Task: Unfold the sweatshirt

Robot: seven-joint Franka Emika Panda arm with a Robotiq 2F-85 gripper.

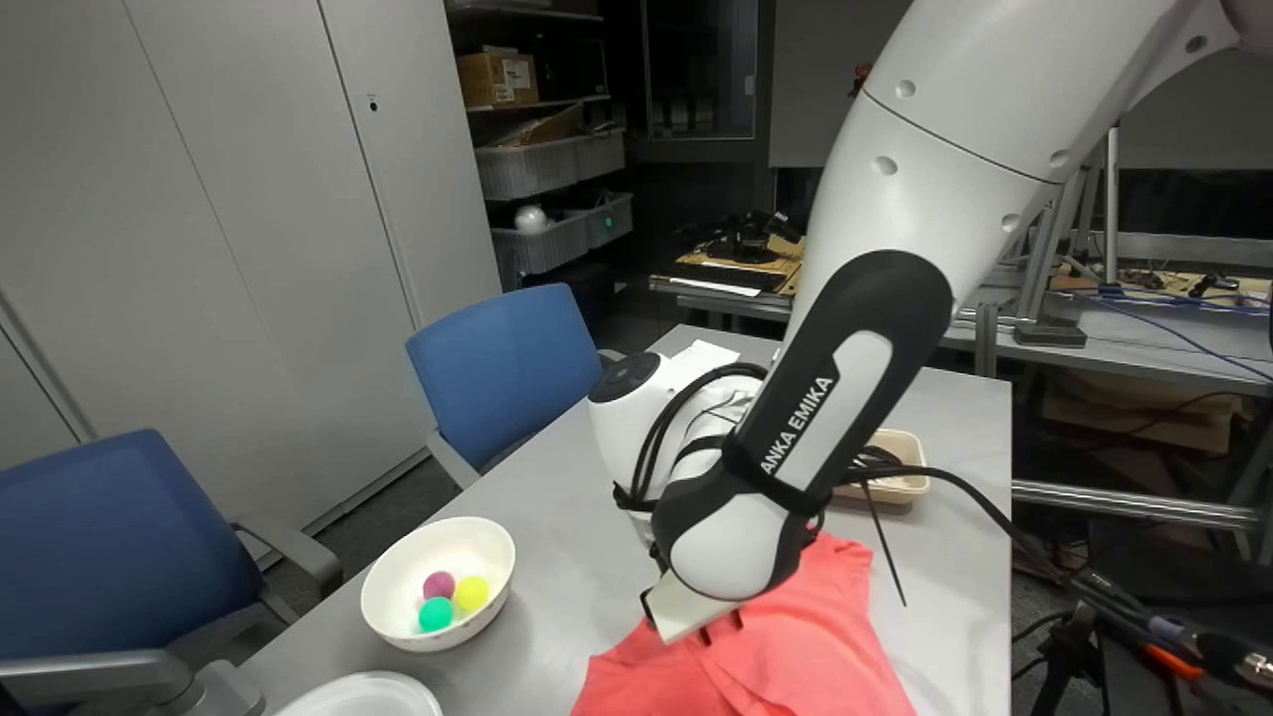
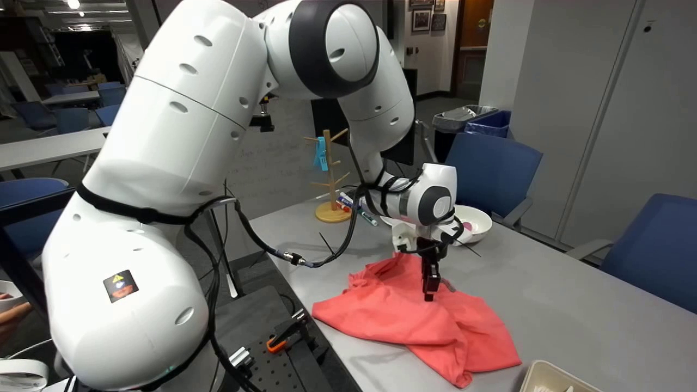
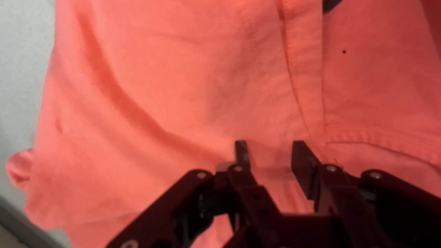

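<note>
Your gripper points down over the sweatshirt, jaws parted, coral cloth showing through the gap and nothing visibly pinched; I can't tell whether its fingertips touch the fabric. That pose looks meant for taking up a layer. A stitched band ends close to them in the wrist view, and its thicker edge would likely give you a surer hold than flat cloth. The sweatshirt itself lies rumpled on the grey table, layers overlapping and edges askew, so the unfolding seems far from done. Just beside it sits a beige tray; drag wide that way and you could snag it. The white bowl stands apart, its wall presumably keeping three balls from rolling into your work. Farther along, a wooden rack carries a blue clip up off the tabletop. The blue chairs stand beyond, along the table's side, unlikely to hinder you.
</note>
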